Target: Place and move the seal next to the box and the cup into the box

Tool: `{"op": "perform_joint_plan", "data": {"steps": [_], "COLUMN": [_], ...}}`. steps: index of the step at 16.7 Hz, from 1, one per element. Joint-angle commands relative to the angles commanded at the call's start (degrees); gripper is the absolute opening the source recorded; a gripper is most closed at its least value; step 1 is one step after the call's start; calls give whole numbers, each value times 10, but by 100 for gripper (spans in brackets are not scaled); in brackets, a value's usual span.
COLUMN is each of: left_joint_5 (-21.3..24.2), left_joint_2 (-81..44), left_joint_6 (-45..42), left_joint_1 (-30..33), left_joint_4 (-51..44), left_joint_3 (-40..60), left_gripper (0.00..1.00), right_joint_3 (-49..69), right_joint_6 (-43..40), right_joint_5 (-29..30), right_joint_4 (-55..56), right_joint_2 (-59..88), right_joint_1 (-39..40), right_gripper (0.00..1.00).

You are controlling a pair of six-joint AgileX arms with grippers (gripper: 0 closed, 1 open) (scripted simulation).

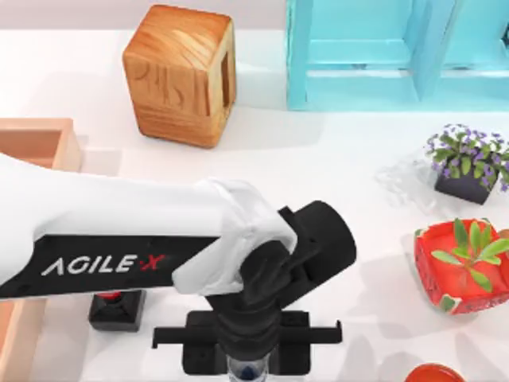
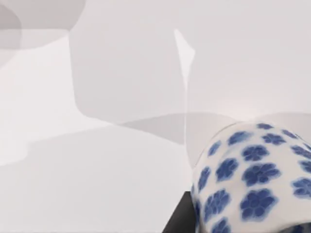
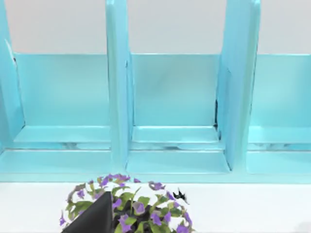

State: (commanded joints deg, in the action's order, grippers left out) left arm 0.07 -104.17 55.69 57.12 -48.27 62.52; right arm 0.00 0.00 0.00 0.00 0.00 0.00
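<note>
My left arm reaches across the table to the near edge at centre. Its gripper points down and is shut on the cup, which is white with blue flowers. In the left wrist view the cup looms close, with a dark finger against its side. The seal, a red knob on a black block, stands just left of the gripper, partly under the arm. The box, a light-wood tray, lies at the table's left edge, mostly behind the arm.
A tall wood-grain cube stands at the back. A turquoise shelf fills the back right. A purple flower pot, a red planter and an orange-red bowl line the right side.
</note>
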Motion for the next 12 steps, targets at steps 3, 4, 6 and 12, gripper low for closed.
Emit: {"op": "perform_joint_plan", "data": {"steps": [3, 4, 6, 12], "left_joint_5": [0, 0, 0, 0], "left_joint_2": [21, 39, 81, 219], "left_joint_6": [-15, -26, -52, -125], "left_joint_1": [-21, -34, -58, -127], "left_joint_4": [-22, -39, -82, -217], "left_joint_3": [0, 0, 0, -2], "left_gripper": [0, 0, 0, 0], "right_joint_3": [0, 0, 0, 0], "right_joint_6": [0, 0, 0, 0], "right_joint_5": [0, 0, 0, 0], "right_joint_4": [0, 0, 0, 0], "right_joint_2": [0, 0, 0, 0], "right_joint_1": [0, 0, 0, 0], "right_gripper": [100, 100, 100, 100]}}
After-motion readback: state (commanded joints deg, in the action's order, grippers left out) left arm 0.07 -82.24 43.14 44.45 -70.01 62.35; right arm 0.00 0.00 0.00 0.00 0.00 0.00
